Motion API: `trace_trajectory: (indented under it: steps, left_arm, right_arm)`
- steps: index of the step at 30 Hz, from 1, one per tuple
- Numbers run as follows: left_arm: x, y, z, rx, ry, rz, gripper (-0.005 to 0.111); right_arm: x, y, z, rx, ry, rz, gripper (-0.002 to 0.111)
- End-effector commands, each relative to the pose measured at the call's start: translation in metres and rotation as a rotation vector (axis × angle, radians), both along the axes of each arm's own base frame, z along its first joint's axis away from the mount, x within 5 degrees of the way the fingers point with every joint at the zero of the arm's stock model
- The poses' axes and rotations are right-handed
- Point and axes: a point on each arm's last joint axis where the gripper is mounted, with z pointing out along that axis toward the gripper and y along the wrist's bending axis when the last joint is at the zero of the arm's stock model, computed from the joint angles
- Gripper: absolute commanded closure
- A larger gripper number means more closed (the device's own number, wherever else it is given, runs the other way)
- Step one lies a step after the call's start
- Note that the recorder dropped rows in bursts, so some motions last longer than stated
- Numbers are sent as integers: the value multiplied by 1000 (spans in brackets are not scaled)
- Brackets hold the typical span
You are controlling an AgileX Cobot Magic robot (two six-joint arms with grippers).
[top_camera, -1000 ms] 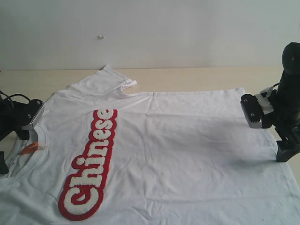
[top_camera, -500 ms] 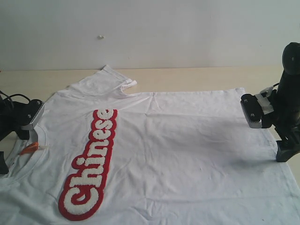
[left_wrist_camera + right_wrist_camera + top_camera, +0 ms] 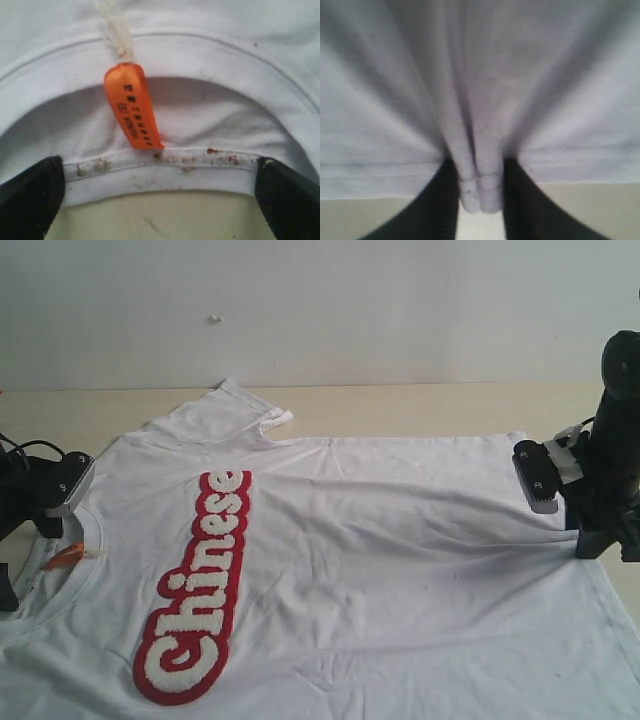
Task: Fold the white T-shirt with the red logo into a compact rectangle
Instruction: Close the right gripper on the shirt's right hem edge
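The white T-shirt (image 3: 380,540) lies face up and spread across the table, its red logo (image 3: 200,585) running across the chest. My left gripper (image 3: 25,562) is open at the neck. In the left wrist view it (image 3: 160,200) straddles the ribbed collar (image 3: 165,172) without touching it, and the orange tag (image 3: 132,107) lies just beyond. My right gripper (image 3: 597,537) is at the bottom hem on the right. In the right wrist view it (image 3: 480,197) is shut on a bunched pleat of the hem (image 3: 480,185).
Bare wooden table (image 3: 420,405) shows behind the shirt, in front of a white wall. One sleeve (image 3: 225,410) lies at the back, its end turned over. The shirt runs out of view at the front edge.
My right gripper has shut on the hem, gathering the cloth. Long creases now run from it across the shirt. The left arm has not moved.
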Motion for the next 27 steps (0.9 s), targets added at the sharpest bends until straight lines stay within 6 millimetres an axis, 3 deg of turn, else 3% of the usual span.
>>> trace_trajectory:
  steps: [1,27]
  left_arm:
    - [-7,1,-14,-4,78,10,2]
    - [-7,1,-14,-4,78,10,2]
  right_arm:
    - [0,-1,-13,-7,9,-63,108]
    - [-1,0,-13,0,9,-153,108]
